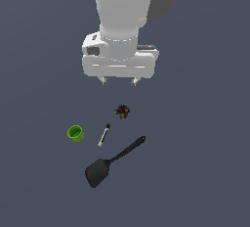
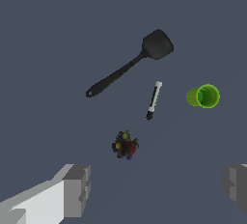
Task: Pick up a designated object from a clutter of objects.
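tool spread wide above four scattered things

taken from the exterior view's left to its right, the first thing is the small green cup [image 1: 75,133], standing upright so its open mouth shows, on the dark grey worktop [image 1: 205,162]. just to its right, but apart from it, lies the thin white stick [image 1: 103,135], the designated object, flat on the worktop with its dark tip pointing up toward the arm. below and right of the stick is the black spatula [image 1: 112,163], its broad blade toward the lower left and its handle running up to the right; its handle passes near the stick's pale end without touching it. above the spatula's handle end and right of the stick's dark tip sits the tiny dark multicoloured lump [image 1: 122,111], by itself.

the tool [image 1: 118,81] hangs over the far side of the clutter, its white body above the lump and clear of everything. its two fingertips [image 1: 103,80] are released, set wide apart with nothing between them. in the wrist view the fingertips [image 2: 77,189] frame the edges, the lump [image 2: 125,145] is nearest them, the stick [image 2: 153,100] beyond it, between the spatula [image 2: 130,63] and the cup [image 2: 204,96].
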Robot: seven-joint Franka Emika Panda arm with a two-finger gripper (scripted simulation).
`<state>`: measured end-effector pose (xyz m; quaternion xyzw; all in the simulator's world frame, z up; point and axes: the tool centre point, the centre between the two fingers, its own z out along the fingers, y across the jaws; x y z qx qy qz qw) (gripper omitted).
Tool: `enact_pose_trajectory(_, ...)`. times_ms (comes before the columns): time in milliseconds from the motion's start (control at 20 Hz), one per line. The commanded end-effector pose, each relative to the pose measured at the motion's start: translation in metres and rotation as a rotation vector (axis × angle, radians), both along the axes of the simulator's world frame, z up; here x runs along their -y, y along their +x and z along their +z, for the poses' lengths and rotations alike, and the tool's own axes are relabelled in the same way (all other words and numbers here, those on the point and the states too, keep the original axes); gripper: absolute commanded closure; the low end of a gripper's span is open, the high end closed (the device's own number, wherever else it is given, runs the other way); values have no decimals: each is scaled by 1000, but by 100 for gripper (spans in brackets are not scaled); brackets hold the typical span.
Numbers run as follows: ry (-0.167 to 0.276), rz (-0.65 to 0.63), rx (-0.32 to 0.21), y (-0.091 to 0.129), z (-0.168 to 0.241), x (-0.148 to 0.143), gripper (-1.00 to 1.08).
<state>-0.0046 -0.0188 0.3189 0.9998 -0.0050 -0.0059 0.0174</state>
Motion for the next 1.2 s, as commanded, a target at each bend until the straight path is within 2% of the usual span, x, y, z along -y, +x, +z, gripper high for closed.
enact_pose_trajectory(0, 3, -10, 0, 4, -10, 3, -92)
enact_pose_trajectory(350, 18, -60, 3, 22, -56, 16, -92)
enact_pose_trajectory(700, 33, -144, 8, 40, -133, 40, -92)
enact_pose_trajectory(1150, 36, -241, 14, 43, -221, 71, -92)
